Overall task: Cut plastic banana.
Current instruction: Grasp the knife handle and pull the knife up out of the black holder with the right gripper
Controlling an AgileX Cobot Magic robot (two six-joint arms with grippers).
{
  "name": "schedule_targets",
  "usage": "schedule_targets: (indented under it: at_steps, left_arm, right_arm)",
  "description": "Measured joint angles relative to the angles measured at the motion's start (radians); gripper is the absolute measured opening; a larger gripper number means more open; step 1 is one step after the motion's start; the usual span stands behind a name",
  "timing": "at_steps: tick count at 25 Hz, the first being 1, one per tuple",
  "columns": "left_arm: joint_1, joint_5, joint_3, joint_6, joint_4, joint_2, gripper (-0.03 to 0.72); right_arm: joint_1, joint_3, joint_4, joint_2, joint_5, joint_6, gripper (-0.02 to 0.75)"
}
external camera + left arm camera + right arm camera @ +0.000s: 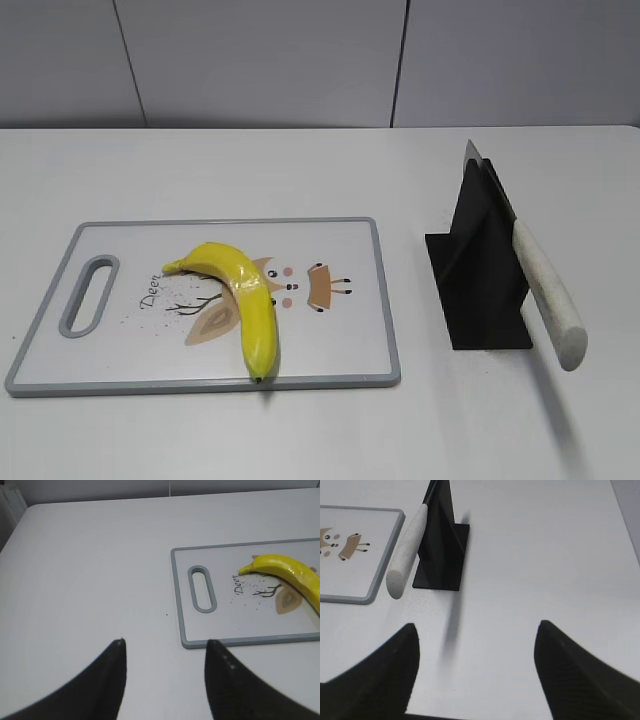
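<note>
Plastic banana (243, 300) looks light, stiff, slippery (seam mid-body); hold near the stem. Both grippers, left (165, 652) and right (477, 640), stand apart, empty.

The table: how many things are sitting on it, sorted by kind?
Plastic banana: 1
Cutting board: 1
Knife: 1
Black knife stand: 1
Total: 4
</note>
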Motion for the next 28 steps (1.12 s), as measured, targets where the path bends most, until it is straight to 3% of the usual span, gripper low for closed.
schedule_targets:
  at_steps: [14, 17, 22, 28]
  left_arm:
    - [0.000, 0.000, 0.000, 0.000, 0.000, 0.000, 0.492]
    - [0.000, 0.000, 0.000, 0.000, 0.000, 0.000, 0.492]
    - [0.000, 0.000, 0.000, 0.000, 0.000, 0.000, 0.492]
    - [0.000, 0.000, 0.000, 0.000, 0.000, 0.000, 0.492]
  right_arm:
    - [0.004, -0.166, 0.063, 0.617, 0.018, 0.025, 0.503]
    - [0.074, -0.202, 0.047, 0.716, 0.011, 0.088, 0.499]
    - [0.304, -0.302, -0.031, 0.883, 0.000, 0.196, 0.496]
    - [0.358, -0.467, -0.016, 1.084, 0.044, 0.244, 0.496]
